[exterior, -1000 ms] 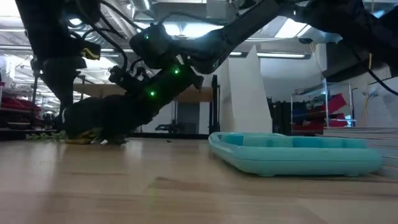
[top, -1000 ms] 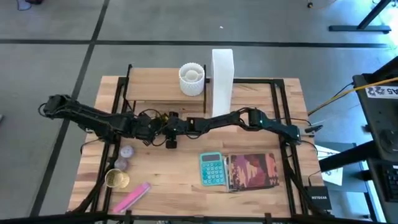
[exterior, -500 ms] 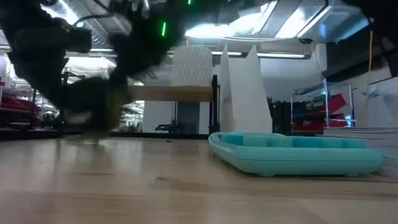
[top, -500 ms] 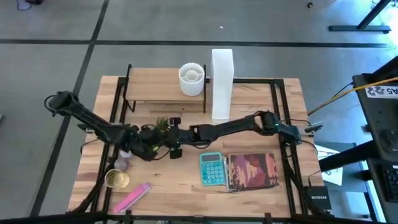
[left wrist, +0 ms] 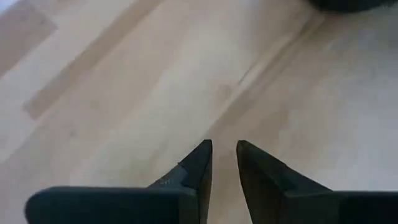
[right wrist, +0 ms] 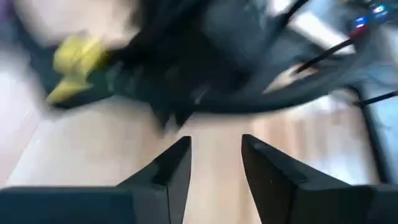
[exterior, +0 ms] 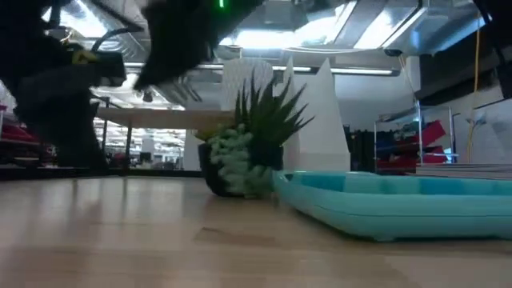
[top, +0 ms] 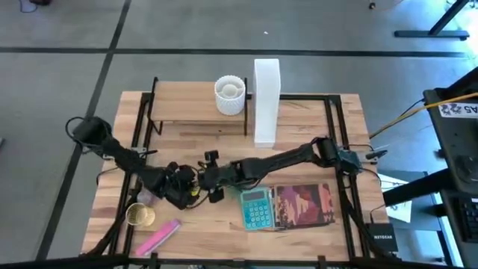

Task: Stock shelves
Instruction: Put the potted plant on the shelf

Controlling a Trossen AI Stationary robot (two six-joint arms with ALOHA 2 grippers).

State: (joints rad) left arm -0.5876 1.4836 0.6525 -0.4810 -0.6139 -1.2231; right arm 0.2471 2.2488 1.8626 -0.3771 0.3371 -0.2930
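**Plant down, shelf board unstocked**

Your shelves [top: 198,104] stood at the worktop's [top: 224,224] far-left edge. The potted plant [exterior: 248,152] sat beside the calculator [top: 256,205]. Left gripper [left wrist: 224,155] showed narrow jaws, right gripper [right wrist: 214,152] parted, both empty. Regrip the pot low and square.

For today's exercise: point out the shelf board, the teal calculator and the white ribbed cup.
shelf board [top: 187,104], high view, bare wood top.
teal calculator [top: 256,207], high view, keypad middle.
white ribbed cup [top: 230,96], high view, rim.
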